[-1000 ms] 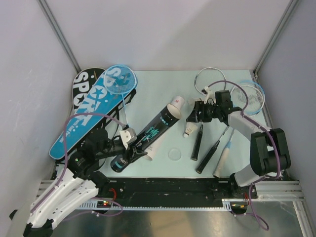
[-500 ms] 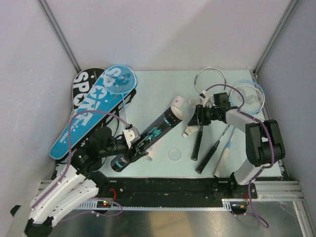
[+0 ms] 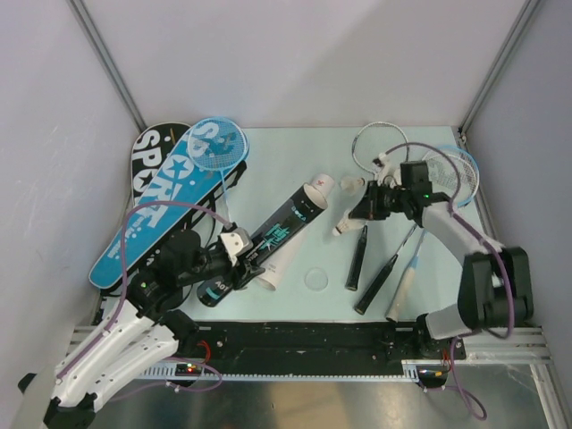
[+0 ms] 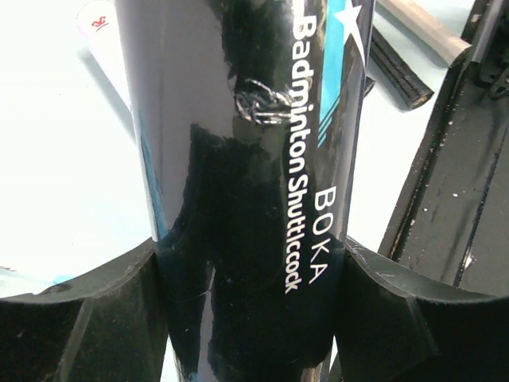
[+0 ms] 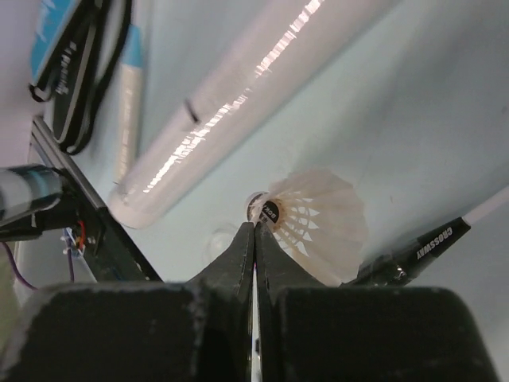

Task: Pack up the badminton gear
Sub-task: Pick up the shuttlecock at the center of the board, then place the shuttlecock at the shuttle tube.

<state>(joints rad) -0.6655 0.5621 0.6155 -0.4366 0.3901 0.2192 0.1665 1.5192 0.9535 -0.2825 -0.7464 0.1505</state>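
Shuttlecock (image 5: 314, 227) first: my right gripper holds it off the table at about three o'clock from the middle. In my right wrist view it sits at one o'clock from the tips of my right gripper (image 5: 254, 227), its cork end turned toward me. My right fingers are pressed flat together with no gap. They have nipped it by the feathers.

My left gripper (image 4: 246, 302) is spread wide around the black tube (image 4: 238, 159) and holds it at roughly eight o'clock on the table. The tube's far end points toward one o'clock, across the white tube (image 5: 238, 87).

To do this pick well, I judge I should stay shut on the shuttlecock and carry it to the tube. I hold it by the feathers, not by the cork, which is free to go in first. I should also keep clear of the black racket handle (image 5: 421, 247) just beside it at four o'clock. My left hand should hold the tube steady, so the shuttlecock can go in cork first.
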